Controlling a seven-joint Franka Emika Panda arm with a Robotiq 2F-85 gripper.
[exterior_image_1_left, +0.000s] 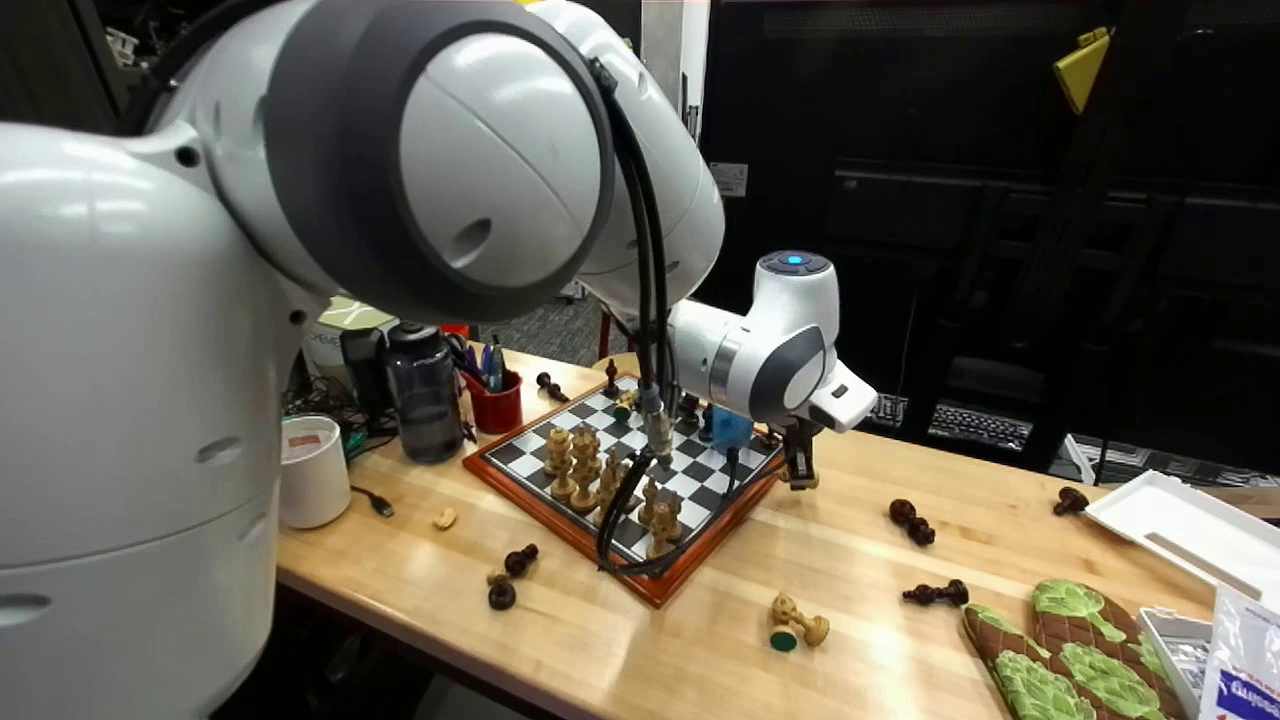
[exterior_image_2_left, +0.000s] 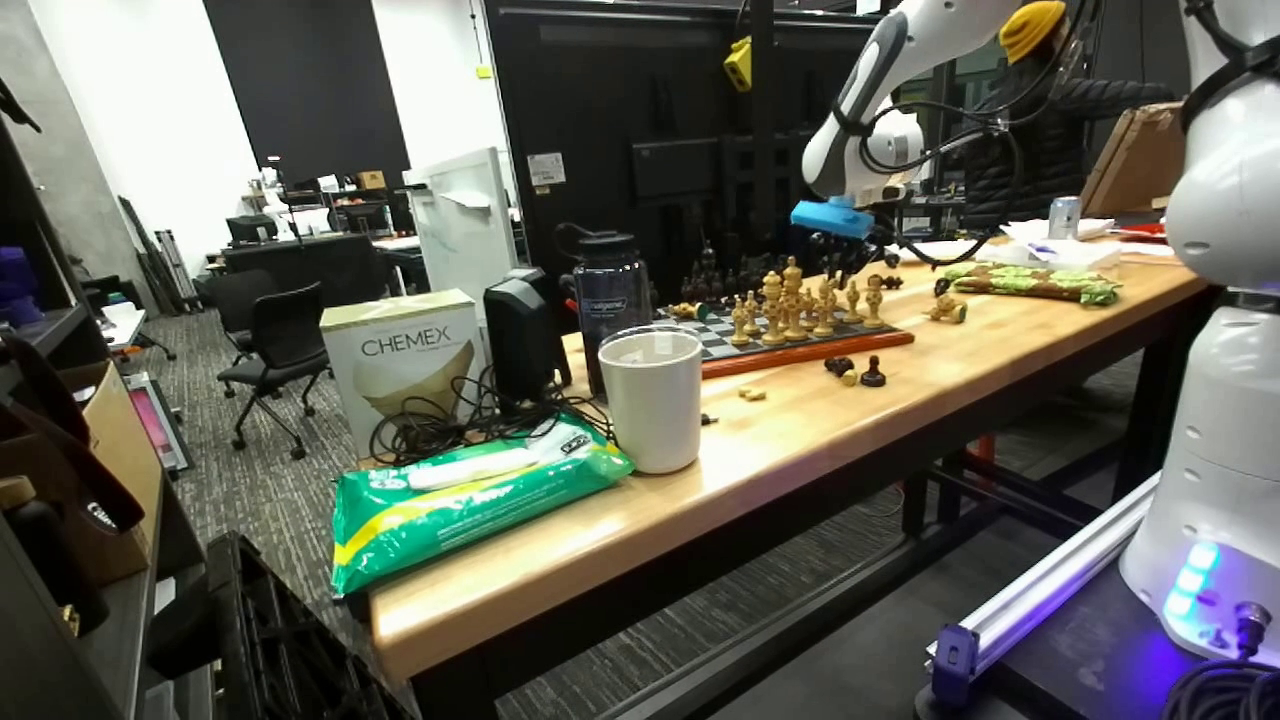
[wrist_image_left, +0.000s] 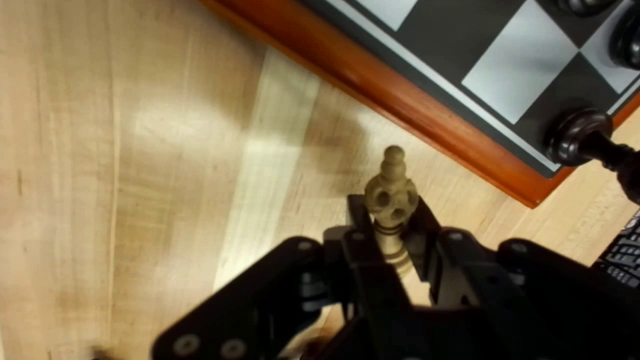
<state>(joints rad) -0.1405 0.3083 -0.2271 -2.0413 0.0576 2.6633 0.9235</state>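
Note:
My gripper (wrist_image_left: 391, 212) is shut on a tan chess piece (wrist_image_left: 392, 192), seen in the wrist view. Its knobbed, hollowed head pokes out past the dark fingers, and its banded stem runs back between them. In an exterior view the gripper (exterior_image_1_left: 797, 480) hangs just beyond the side of the chessboard (exterior_image_1_left: 550, 518), over the wooden table; its height above the wood is hard to judge. A dark chess piece (wrist_image_left: 577, 137) stands on the board's near corner in the wrist view. Several tan pieces (exterior_image_1_left: 585, 470) stand on the board, partly hidden by the arm's cable.
Dark pieces (exterior_image_1_left: 912, 522) and tan pieces (exterior_image_1_left: 797, 620) lie loose on the table. A water bottle (exterior_image_1_left: 422, 395), red pen cup (exterior_image_1_left: 497, 405) and white mug (exterior_image_1_left: 313, 480) stand at one side. Leaf-patterned cloth (exterior_image_1_left: 1075, 650) and a white tray (exterior_image_1_left: 1190, 525) occupy the opposite end.

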